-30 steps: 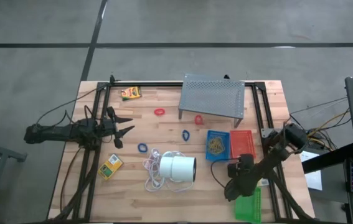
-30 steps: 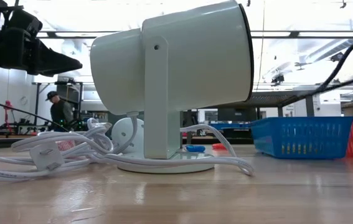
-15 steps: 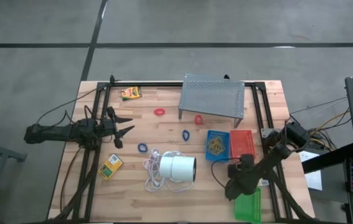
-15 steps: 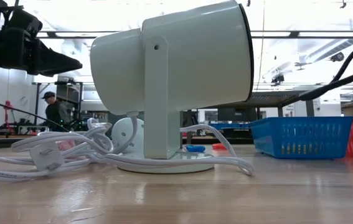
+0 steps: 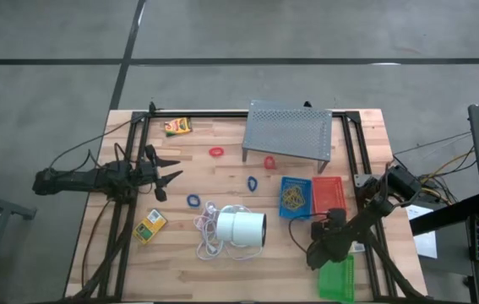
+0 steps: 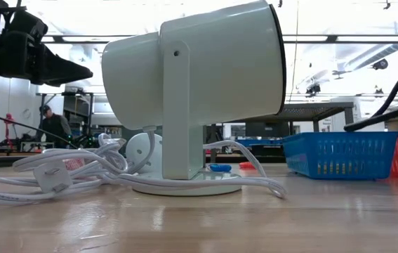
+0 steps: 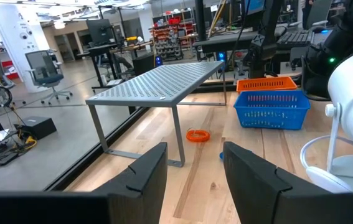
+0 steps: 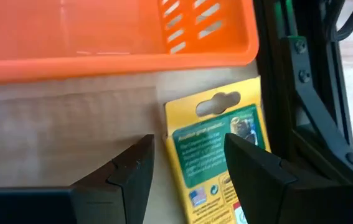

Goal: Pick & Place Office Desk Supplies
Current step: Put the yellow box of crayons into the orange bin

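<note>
My right gripper [image 8: 188,142] hangs open, slanting down over a yellow printed box [image 8: 216,158] that lies flat on the wood between the red tray [image 8: 114,37] and the table's black frame rail. In the high view it [image 5: 332,241] is near the table's right edge, just beyond the green tray [image 5: 336,279]. The blue tray [image 5: 296,196], with tan rubber bands in it, stands next to the red tray [image 5: 328,195]. My left gripper [image 5: 174,169] waits open at the table's left. Red loops [image 5: 215,152] and blue loops [image 5: 253,182] lie mid-table.
A white lamp [image 5: 241,226] with its coiled cord sits at the near middle. A grey perforated stand [image 5: 288,131] is at the far side. Two more yellow boxes [image 5: 177,126] [image 5: 150,225] lie on the left. A person stands far behind the table [image 6: 48,123].
My right gripper has sunk a little toward the table by the red and green trays; its arm has dropped lower in the low view. The things on the table have stayed where they were.
</note>
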Motion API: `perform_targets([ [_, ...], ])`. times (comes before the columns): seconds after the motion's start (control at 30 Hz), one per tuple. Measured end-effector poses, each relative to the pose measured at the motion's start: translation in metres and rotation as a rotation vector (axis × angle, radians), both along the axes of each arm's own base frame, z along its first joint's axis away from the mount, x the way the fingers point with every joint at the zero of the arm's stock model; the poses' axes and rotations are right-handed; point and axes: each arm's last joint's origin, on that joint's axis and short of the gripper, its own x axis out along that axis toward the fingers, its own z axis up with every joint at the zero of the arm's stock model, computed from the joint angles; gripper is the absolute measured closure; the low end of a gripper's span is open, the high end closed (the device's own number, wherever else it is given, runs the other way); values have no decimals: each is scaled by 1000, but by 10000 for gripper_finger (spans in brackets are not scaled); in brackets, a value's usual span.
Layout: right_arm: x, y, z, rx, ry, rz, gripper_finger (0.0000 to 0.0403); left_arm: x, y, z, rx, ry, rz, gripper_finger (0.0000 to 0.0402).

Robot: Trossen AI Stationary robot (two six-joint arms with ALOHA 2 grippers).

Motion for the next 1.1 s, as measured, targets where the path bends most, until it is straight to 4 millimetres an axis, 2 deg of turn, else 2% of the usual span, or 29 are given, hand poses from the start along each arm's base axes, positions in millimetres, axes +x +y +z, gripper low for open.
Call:
perform_targets([
  [0.4,-8,-2,-4,0,47,-9,211,0,0,0,0,0,0,242],
  [1.1,-10,0,-1,-32,49,19,211,0,0,0,0,1,0,242],
])
